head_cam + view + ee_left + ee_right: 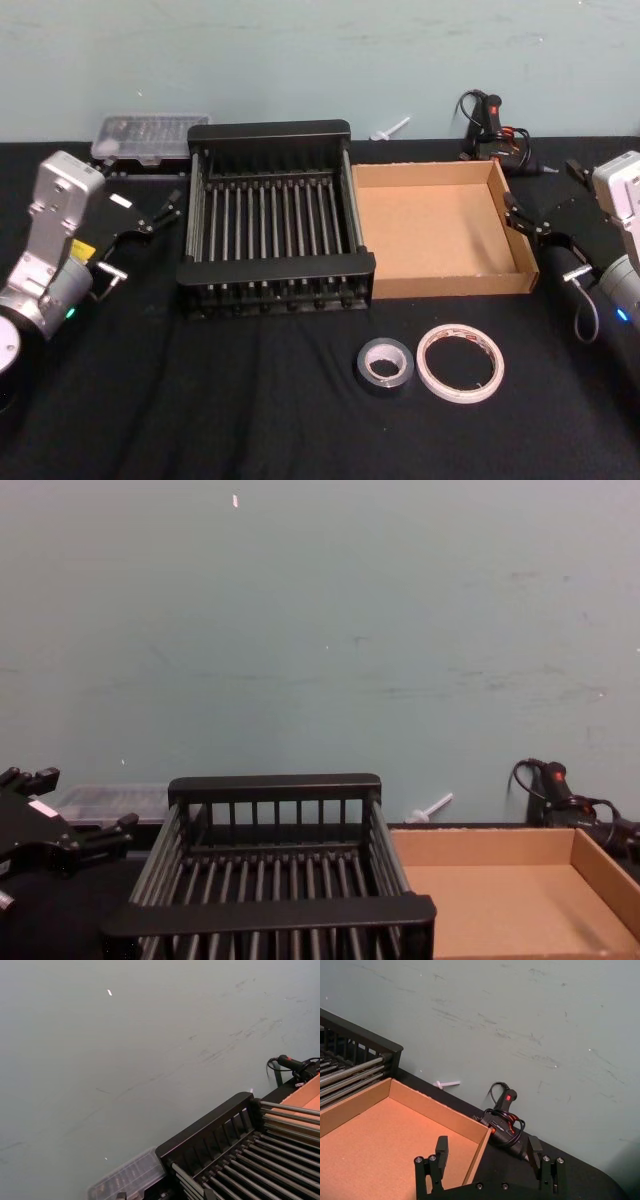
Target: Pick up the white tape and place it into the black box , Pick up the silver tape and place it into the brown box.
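Observation:
The white tape lies flat on the black cloth near the front, right of centre. The silver tape lies just to its left, almost touching it. Behind them stand the empty black box and, against its right side, the empty brown box. My left gripper hovers open left of the black box. At the brown box's right wall my right gripper is open, with nothing between its fingers.
A clear plastic case sits behind the black box at the back left. A black and red glue gun with its cable lies behind the brown box by the wall. A small white stick lies nearby.

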Robot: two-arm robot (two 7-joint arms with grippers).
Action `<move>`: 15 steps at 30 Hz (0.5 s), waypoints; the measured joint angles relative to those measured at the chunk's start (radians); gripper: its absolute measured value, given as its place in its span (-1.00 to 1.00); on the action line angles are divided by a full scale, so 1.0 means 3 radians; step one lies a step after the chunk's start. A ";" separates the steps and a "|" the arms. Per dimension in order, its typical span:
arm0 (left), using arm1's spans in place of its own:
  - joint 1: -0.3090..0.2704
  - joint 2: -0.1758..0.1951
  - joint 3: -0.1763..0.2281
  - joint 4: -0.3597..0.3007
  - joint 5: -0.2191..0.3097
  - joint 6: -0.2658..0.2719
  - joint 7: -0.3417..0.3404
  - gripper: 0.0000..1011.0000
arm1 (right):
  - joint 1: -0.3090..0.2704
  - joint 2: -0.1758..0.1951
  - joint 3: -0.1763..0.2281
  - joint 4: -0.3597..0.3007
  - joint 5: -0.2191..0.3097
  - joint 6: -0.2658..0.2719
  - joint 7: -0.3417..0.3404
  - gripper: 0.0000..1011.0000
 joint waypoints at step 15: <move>0.0000 0.0000 0.0000 0.0000 0.0000 0.0000 0.0000 0.98 | 0.0000 0.0000 0.0000 0.0000 0.0000 0.0000 0.0000 0.98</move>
